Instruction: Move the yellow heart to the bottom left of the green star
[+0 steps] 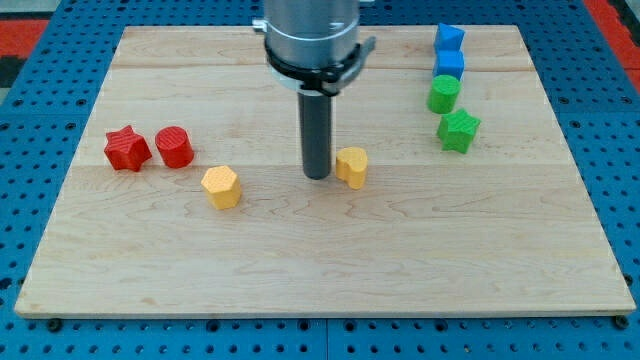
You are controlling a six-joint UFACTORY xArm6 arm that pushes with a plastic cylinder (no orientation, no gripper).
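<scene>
The yellow heart [352, 166] lies near the middle of the wooden board [320, 270]. My tip [317, 175] rests on the board just left of the yellow heart, close to or touching its left side. The green star [458, 130] sits toward the view's upper right, well right of and a little above the heart.
A green cylinder [444, 94], a blue cube [450, 65] and another blue block [449, 39] line up above the green star. A yellow hexagon [221, 186] lies left of my tip. A red cylinder [174, 147] and a red star [127, 148] sit at the left.
</scene>
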